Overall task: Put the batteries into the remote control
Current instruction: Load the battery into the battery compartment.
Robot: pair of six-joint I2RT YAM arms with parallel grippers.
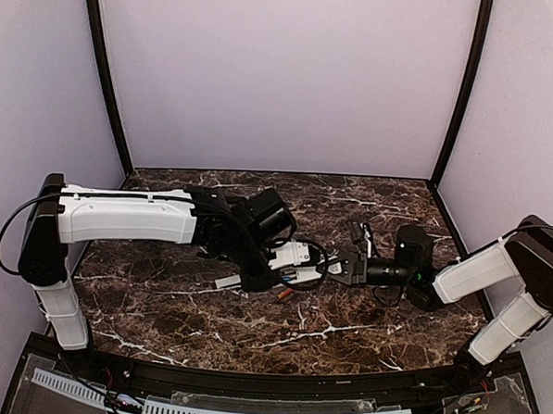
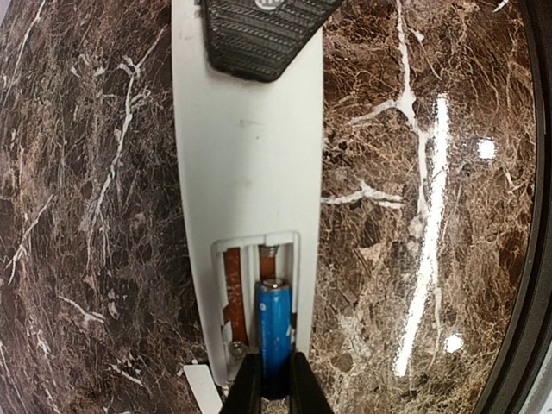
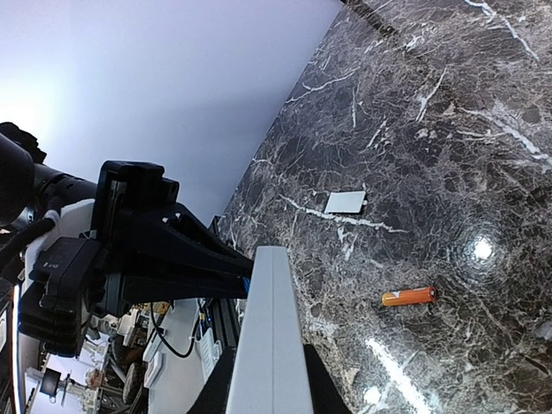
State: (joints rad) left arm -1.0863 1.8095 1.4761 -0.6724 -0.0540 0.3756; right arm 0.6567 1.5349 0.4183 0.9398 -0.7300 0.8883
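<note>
1. The left jaws are pinched narrow on the blue battery [image 2: 274, 323]. Its far end is inside one slot of the open bay in the remote control [image 2: 250, 172]. If I release before the cell is pressed against the spring, I expect it to pop back out.
2. From the left wrist view I cannot tell whether the near end sits on its contact or rides above the bay's rim. Pushing down on a cocked cell could jam it or bend the contact.
3. The right jaws are clamped on the remote's other end, with one ribbed pad [image 2: 259, 34] lying across its back. A hard shove along the bar could slide or twist it in that grip.
4. The slot beside the blue cell is bare. The orange battery [image 3: 410, 297] lies on the surface [image 3: 448, 103], well apart from the remote and free to roll if an arm sweeps low.
5. The white cover piece [image 3: 345, 202] lies flat beyond it. A careless reach could knock it away.
</note>
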